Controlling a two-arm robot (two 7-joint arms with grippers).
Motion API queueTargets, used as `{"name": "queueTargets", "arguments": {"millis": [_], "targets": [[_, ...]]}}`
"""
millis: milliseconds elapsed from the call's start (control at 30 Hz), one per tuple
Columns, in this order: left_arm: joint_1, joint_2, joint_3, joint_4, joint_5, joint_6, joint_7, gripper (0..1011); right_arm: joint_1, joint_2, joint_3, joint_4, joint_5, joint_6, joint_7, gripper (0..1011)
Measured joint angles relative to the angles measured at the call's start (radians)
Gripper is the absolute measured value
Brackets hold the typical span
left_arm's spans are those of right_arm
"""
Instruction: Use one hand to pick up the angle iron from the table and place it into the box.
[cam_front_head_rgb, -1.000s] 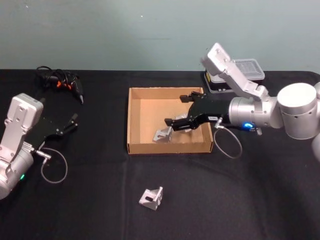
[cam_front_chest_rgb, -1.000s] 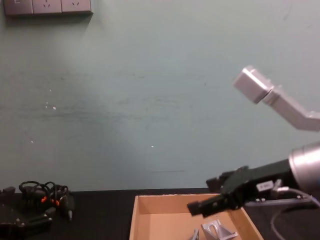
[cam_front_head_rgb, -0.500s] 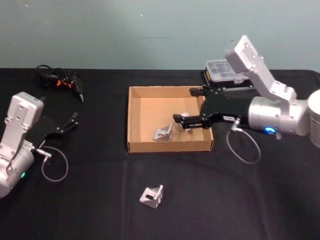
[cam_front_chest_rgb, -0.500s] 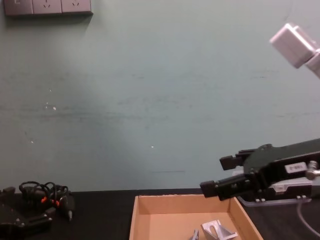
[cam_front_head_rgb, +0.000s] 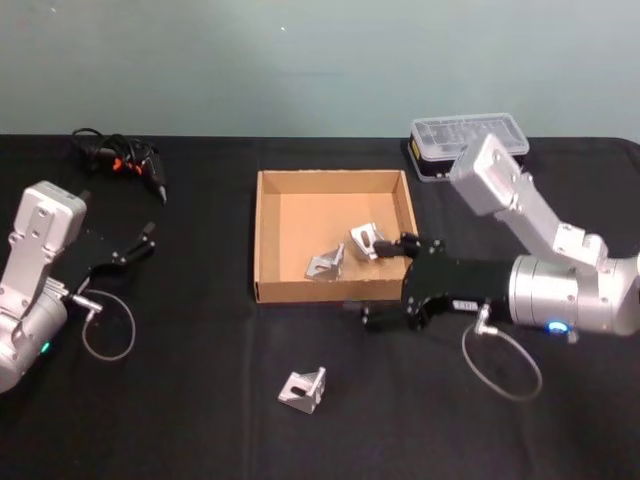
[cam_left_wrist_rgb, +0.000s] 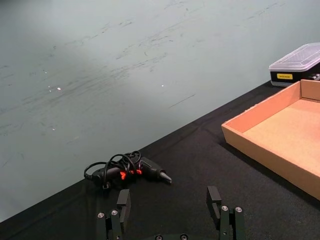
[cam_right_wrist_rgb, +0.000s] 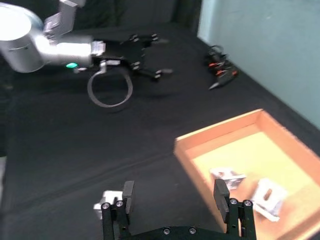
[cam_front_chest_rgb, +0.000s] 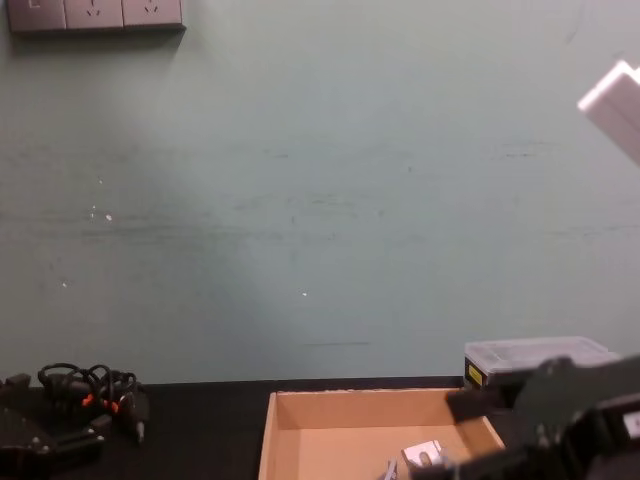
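Observation:
The tan box sits mid-table with two angle irons inside, one near the front and one to its right. A third angle iron lies on the black table in front of the box. My right gripper hovers open and empty over the box's front right corner. In the right wrist view its fingers stand wide apart, with the loose angle iron beside one of them and the box ahead. My left gripper is parked open at the far left.
A black case with a clear lid stands behind the box at the right. A tool with a coiled black cable lies at the back left. Cable loops hang from both wrists.
My right gripper has drawn back from over the box's interior to its front right corner, uncovering the second angle iron inside. The left arm has stayed put.

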Motion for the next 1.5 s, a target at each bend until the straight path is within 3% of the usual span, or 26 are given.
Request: {"name": "queueTargets", "arguments": {"millis": [467,933,1500], "targets": [[0.000,0.000,0.000,0.000,0.000,0.000,0.000,1000,0.019,-0.006,-0.095,0.007,-0.018,0.009,0.064,1000],[0.000,0.000,0.000,0.000,0.000,0.000,0.000,1000,0.055,-0.036,-0.188,0.061,-0.078,0.008,0.104,1000],[0.000,0.000,0.000,0.000,0.000,0.000,0.000,1000,0.077,-0.081,-0.217,0.127,-0.110,0.008,0.110,1000]]}}
